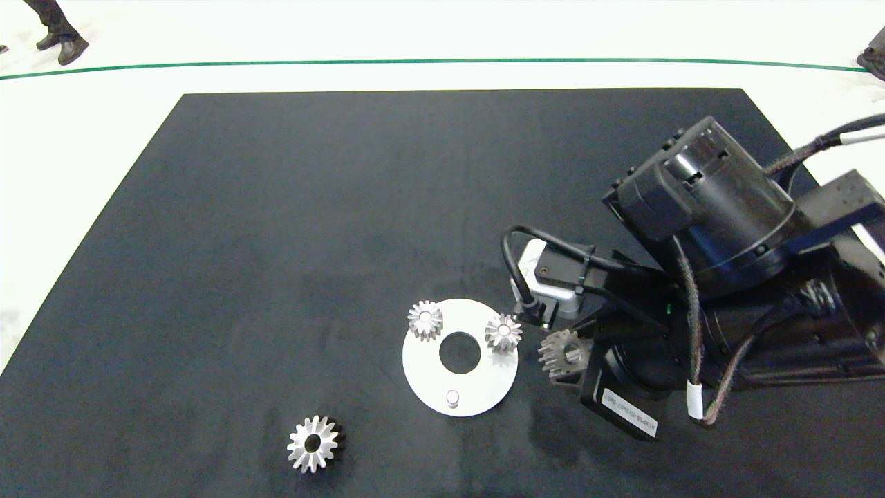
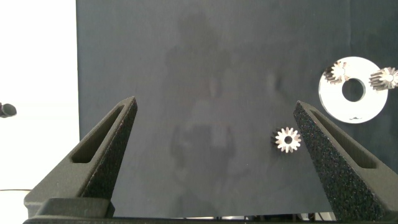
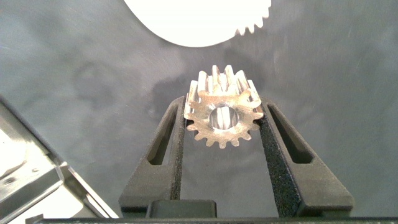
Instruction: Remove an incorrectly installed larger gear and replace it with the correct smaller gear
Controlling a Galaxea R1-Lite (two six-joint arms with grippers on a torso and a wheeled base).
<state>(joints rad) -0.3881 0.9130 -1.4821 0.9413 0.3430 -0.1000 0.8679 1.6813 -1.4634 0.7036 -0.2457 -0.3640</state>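
Observation:
The smaller gear, dull grey with stubby teeth, hangs just right of the white round plate, and my right gripper is shut on it. The right wrist view shows this gear clamped between both fingers, with the plate's rim beyond. The bright larger gear lies flat on the black mat, left of and nearer than the plate. On the plate, a bare short peg stands near the front. My left gripper is open over the mat, away from the larger gear.
Two shiny fine-toothed small gears sit on the plate's far half beside its centre hole. The black mat lies on a table top, with white floor beyond. A person's shoes show at the far left.

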